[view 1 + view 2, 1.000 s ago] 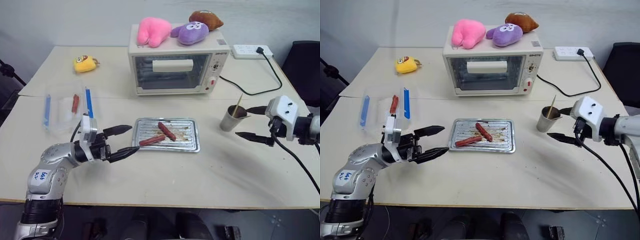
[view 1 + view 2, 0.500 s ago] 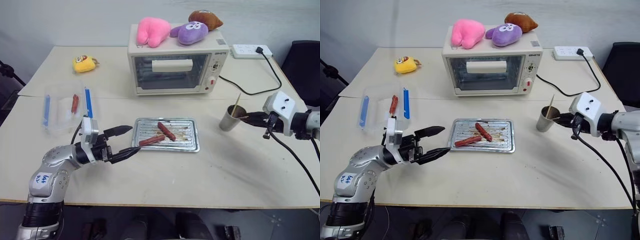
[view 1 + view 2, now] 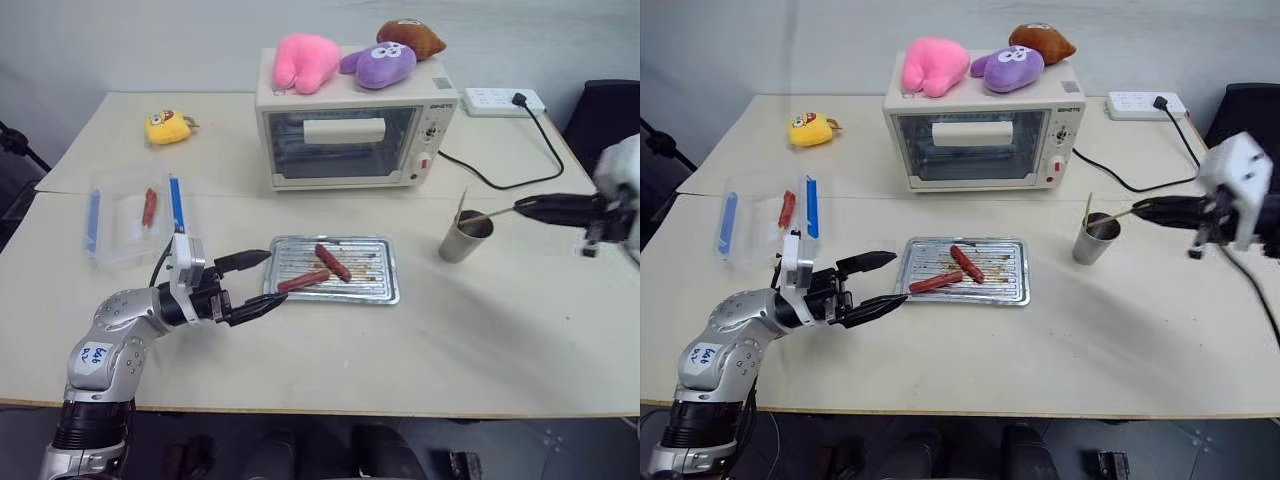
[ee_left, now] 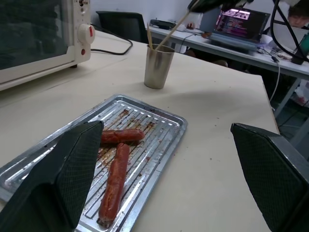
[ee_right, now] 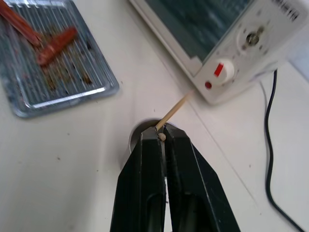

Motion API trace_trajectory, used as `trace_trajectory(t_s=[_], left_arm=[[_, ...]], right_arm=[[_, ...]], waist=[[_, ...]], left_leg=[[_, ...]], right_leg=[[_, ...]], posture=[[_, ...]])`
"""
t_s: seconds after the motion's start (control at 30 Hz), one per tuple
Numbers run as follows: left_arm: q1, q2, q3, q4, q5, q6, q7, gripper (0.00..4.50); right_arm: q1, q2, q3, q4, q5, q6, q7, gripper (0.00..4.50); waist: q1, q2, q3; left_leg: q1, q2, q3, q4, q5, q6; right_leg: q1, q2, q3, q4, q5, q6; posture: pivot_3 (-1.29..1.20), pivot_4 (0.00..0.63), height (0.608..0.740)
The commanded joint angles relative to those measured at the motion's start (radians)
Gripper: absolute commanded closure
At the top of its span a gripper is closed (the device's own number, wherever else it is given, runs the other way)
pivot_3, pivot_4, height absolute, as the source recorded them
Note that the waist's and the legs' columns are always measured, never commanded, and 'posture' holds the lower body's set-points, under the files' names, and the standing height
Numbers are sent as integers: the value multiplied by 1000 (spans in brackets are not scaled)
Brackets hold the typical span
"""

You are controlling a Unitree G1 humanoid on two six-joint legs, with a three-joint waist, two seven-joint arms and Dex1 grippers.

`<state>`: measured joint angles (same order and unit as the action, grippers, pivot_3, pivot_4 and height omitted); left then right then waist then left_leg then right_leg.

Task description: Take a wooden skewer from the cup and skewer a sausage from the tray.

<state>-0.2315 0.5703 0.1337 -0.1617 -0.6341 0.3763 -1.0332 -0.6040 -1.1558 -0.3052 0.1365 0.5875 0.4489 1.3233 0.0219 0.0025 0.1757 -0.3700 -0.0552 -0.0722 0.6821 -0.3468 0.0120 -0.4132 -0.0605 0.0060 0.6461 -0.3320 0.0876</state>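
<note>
Even, soft indoor light, faint shadows; the right wrist view is slightly blurred.

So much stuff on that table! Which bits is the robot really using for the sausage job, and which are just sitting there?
In use: wooden skewer pinched in the right gripper; cup; tray; two sausages on it; left gripper open beside the tray.

Lying about: toaster oven, plush toys, yellow toy, plastic box, power strip.

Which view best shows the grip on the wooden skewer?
The right wrist view: the right end effector is shut on the wooden skewer close up. The eye views show it thin and distant; the left wrist view shows it leaning from the cup.
</note>
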Motion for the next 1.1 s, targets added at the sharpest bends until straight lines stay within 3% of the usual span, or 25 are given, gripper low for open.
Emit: trace_trajectory(t_s=[0.03,0.13,0.2,0.43,0.77,1.1], left_arm=[[-23,2,-9,-21,-58,67,-11,0],[-61,-41,-21,-27,-87,94,5,0],[-103,-94,-35,-27,-121,118,22,0],[-203,-208,-86,-25,-164,161,28,0],[-223,-215,-88,-78,-229,228,36,0],[-216,-217,-93,-104,-236,245,38,2288]], right_arm=[[-51,-42,-123,-75,213,251,-21,4470],[-9,21,-139,-177,364,414,-66,4470],[23,131,-123,-264,481,482,-145,4470],[54,449,-51,-404,663,529,-383,4470],[121,512,3,-465,678,516,-439,4470],[149,515,35,-479,659,494,-448,4500]], waist=[[1,0,0],[3,-1,0],[4,-2,-1],[3,-2,-1],[2,-2,-1],[1,-2,-1]], left_leg=[[0,0,0,0,0,0],[0,1,-1,0,0,0],[0,1,-1,1,0,0],[-2,0,-1,1,0,0],[-2,0,-1,2,0,0],[-1,0,-1,2,0,0]], right_leg=[[0,0,0,0,0,0],[1,0,-1,0,0,0],[2,0,-1,-1,0,0],[-1,0,-1,1,1,1],[-1,0,-1,1,1,1],[-1,0,-1,1,1,1]], posture=[[0,150,740],[0,150,740],[0,150,740],[0,150,740],[0,150,740],[0,150,740]])
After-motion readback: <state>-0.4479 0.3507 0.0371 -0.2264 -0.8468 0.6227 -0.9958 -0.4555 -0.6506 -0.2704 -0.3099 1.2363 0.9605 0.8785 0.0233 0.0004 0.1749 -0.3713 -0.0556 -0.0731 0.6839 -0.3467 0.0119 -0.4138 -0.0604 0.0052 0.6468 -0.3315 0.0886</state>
